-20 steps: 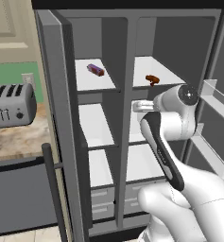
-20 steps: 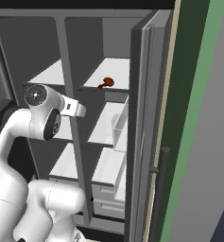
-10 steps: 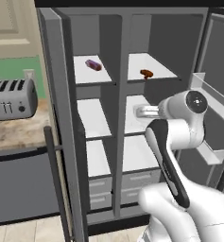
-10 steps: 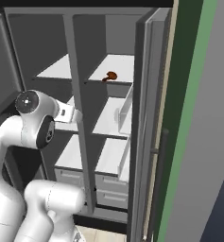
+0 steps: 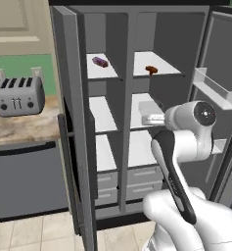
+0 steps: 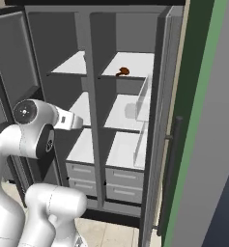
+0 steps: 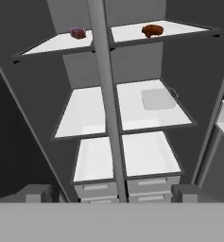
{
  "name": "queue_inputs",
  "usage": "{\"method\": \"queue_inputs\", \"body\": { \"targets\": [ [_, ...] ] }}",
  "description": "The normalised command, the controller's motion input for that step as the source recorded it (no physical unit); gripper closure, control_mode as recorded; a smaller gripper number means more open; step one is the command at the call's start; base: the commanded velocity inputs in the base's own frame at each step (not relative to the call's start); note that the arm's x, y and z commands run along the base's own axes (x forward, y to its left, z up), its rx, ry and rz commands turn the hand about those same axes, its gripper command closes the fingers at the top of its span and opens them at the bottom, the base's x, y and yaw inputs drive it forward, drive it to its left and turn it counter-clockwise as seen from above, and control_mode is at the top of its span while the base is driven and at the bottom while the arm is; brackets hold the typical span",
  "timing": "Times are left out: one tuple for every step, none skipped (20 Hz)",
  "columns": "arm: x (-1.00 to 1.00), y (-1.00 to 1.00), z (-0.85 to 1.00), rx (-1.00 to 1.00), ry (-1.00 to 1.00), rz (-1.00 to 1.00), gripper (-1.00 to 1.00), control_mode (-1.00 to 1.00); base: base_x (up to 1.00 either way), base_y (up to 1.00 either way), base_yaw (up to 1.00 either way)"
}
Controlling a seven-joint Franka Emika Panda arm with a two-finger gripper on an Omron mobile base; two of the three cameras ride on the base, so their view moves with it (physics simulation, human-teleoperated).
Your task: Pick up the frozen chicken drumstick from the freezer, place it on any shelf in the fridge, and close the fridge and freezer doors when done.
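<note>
Elbow bent high, the arm holds its wrist level in front of the open refrigerator, facing the shelves. The end effector (image 7: 111,194) carries nothing; its two dark tips sit well apart at the bottom of the hand view, spread wide, partly cut off by the frame edge. The drumstick (image 7: 152,30) lies on the top shelf (image 7: 179,29) of the fridge (image 5: 159,98), right of the divider. A purple item (image 7: 77,32), too small to identify, lies on the freezer (image 5: 104,108) top shelf. Both doors (image 5: 71,122) stand open. A toaster (image 5: 18,96) sits on the counter (image 5: 19,125).
</note>
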Motion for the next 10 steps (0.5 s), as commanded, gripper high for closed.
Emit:
{"method": "queue_inputs", "body": {
  "targets": [
    [0.0, 0.0, 0.0, 0.0, 0.0, 0.0, -1.0, 1.0, -0.2, 0.0, 0.0],
    [0.0, 0.0, 0.0, 0.0, 0.0, 0.0, -1.0, 1.0, -0.33, 0.0, 0.0],
    [0.0, 0.0, 0.0, 0.0, 0.0, 0.0, -1.0, 1.0, -0.31, -0.09, 0.0],
    [0.0, 0.0, 0.0, 0.0, 0.0, 0.0, -1.0, 1.0, -0.46, -0.3, 0.0],
    [0.0, 0.0, 0.0, 0.0, 0.0, 0.0, -1.0, 1.0, -0.44, -0.36, 0.0],
    [0.0, 0.0, 0.0, 0.0, 0.0, 0.0, -1.0, 1.0, -0.36, -0.36, 0.0],
    [0.0, 0.0, 0.0, 0.0, 0.0, 0.0, -1.0, 1.0, -0.39, -0.39, 0.0],
    [0.0, 0.0, 0.0, 0.0, 0.0, 0.0, -1.0, 1.0, -0.41, -0.39, 0.0],
    [0.0, 0.0, 0.0, 0.0, 0.0, 0.0, -1.0, 1.0, -0.38, -0.35, 0.0],
    [0.0, 0.0, 0.0, 0.0, 0.0, 0.0, -1.0, 1.0, -0.35, -0.31, 0.0]
  ]
}}
